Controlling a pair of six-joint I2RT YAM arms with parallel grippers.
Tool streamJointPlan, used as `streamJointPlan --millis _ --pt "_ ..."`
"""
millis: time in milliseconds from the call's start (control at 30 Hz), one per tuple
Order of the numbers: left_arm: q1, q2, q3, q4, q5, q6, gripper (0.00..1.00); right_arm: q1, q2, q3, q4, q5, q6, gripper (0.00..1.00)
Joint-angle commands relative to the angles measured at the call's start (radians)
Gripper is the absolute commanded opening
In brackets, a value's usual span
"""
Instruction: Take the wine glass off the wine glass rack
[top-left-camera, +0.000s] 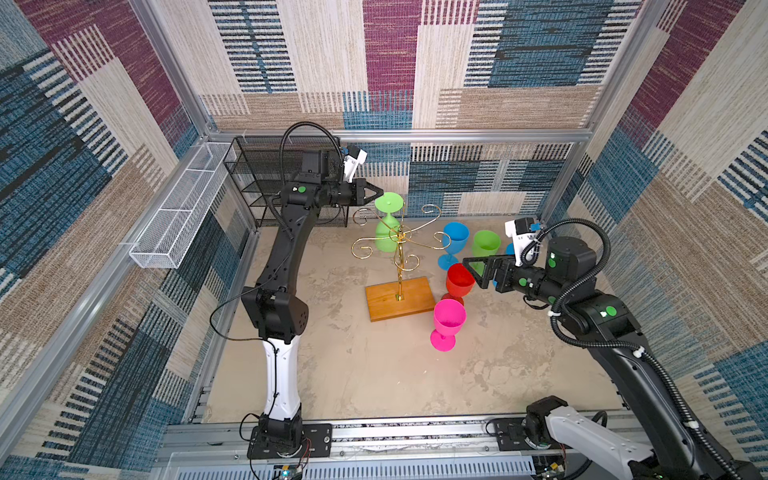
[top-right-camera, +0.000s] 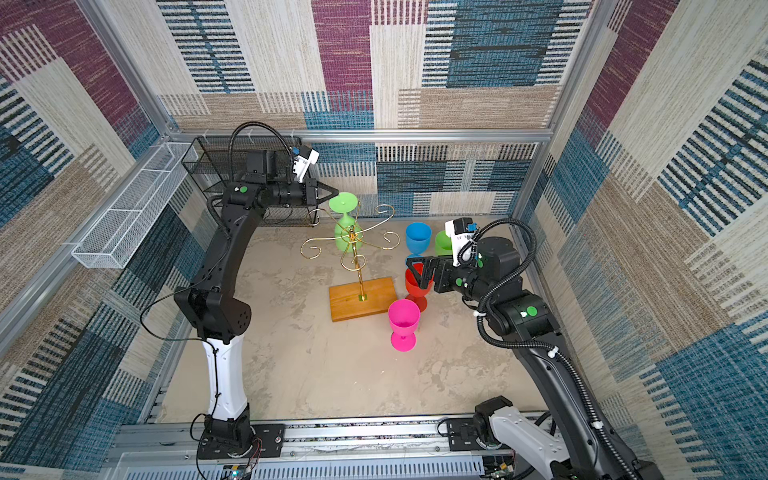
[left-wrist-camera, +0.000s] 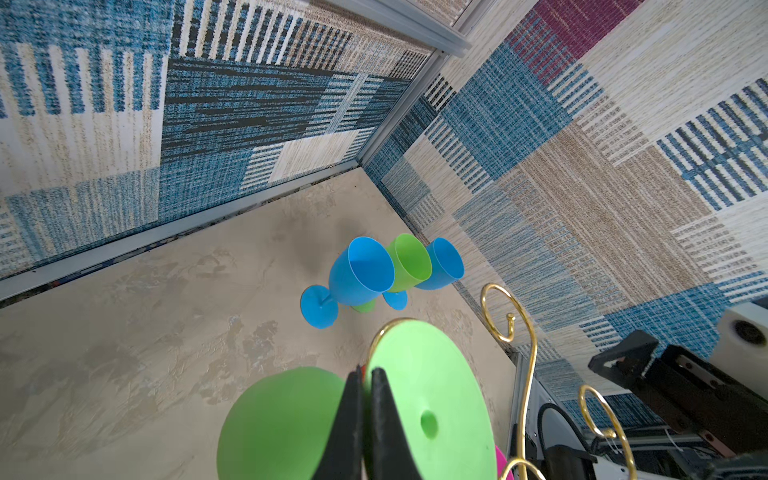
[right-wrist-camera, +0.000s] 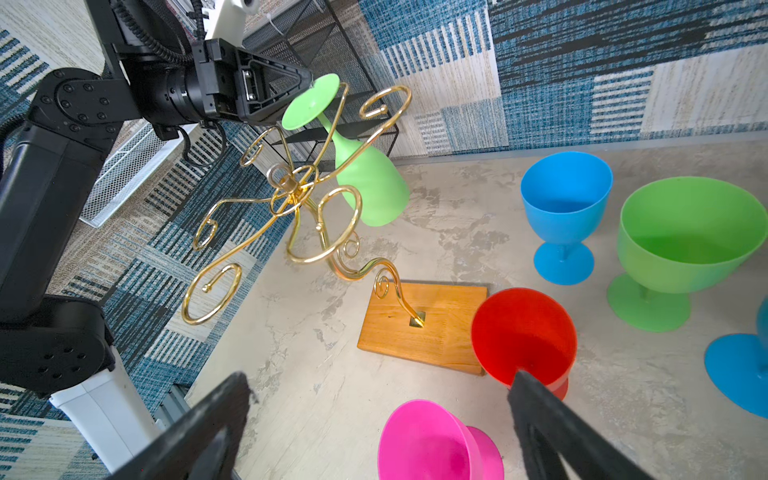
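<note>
Your left gripper (top-left-camera: 380, 192) is clamped on the foot rim of the green wine glass (top-left-camera: 386, 239), which hangs bowl-down on the wine glass rack (top-left-camera: 390, 299) at upper centre. Stem near upright. Right gripper (top-left-camera: 466, 266) is spread wide, farther off.

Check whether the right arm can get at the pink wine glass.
Probably yes: the right end effector is open and empty, the upright pink wine glass stands just ahead with nothing between. The red wine glass beside it may crowd the grasp.
</note>
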Motion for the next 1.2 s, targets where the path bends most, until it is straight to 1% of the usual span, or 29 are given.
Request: streamJointPlan --millis 0,333,800,1167 --pt "0.002 -0.004 0.002 -0.025 0.020 -0.018 0.00 0.000 -0.007 0.001 0.026 0.014 -0.005 0.99" --pt "0.016 -0.019 -0.002 0.017 0.063 -0.071 0.00 0.001 -0.005 0.000 0.031 0.018 -0.002 0.99" --pt "0.025 -0.043 -0.056 0.185 0.168 -0.226 0.00 0.000 -0.009 -0.003 0.031 0.022 0.000 0.99" --pt "0.031 -0.056 -0.080 0.303 0.205 -0.341 0.00 0.000 -0.011 0.000 0.032 0.022 0.000 0.99"
